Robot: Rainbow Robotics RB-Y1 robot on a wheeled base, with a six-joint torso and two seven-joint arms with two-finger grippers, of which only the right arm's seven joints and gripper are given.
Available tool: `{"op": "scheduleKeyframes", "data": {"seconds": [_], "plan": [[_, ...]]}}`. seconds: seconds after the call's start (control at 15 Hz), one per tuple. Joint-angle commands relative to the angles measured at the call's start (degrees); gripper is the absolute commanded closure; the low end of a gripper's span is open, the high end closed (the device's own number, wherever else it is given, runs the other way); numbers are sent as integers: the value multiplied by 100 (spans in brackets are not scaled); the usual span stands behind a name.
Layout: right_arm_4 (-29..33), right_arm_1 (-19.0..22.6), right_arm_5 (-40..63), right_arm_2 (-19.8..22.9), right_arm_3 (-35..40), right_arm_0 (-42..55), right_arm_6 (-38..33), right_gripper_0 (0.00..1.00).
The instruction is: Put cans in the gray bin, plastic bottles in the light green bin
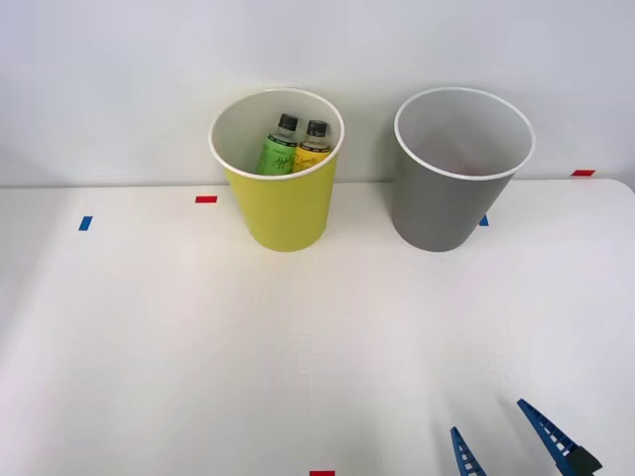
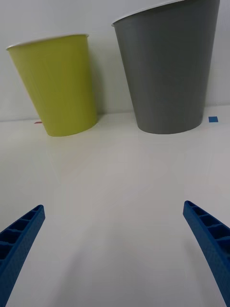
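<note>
The light green bin (image 1: 281, 203) stands at the back of the white table, left of the gray bin (image 1: 448, 203). Two plastic bottles stand inside the light green bin: a bright green one (image 1: 279, 149) and a yellow-orange labelled one (image 1: 314, 145), both black-capped. A faint reddish shape shows low inside the gray bin; I cannot tell what it is. No cans are in sight. My right gripper (image 1: 491, 434) hovers low at the table's front right, open and empty, well short of both bins. The wrist view shows the light green bin (image 2: 60, 86), the gray bin (image 2: 167, 72) and my spread fingers (image 2: 21, 237).
Small red tape marks (image 1: 205, 199) and blue tape marks (image 1: 85, 223) dot the table's back edge and front edge. A pale wall rises right behind the bins. Bare white table (image 1: 298, 347) lies between my gripper and the bins.
</note>
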State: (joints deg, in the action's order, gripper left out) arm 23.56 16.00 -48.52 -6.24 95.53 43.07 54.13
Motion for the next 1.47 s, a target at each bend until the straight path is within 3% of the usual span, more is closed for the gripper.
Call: {"op": "scheduleKeyframes", "data": {"seconds": [0.07,1.47], "plan": [[0,0,1,0,1,0,1,0],[0,0,1,0,1,0,1,0]]}}
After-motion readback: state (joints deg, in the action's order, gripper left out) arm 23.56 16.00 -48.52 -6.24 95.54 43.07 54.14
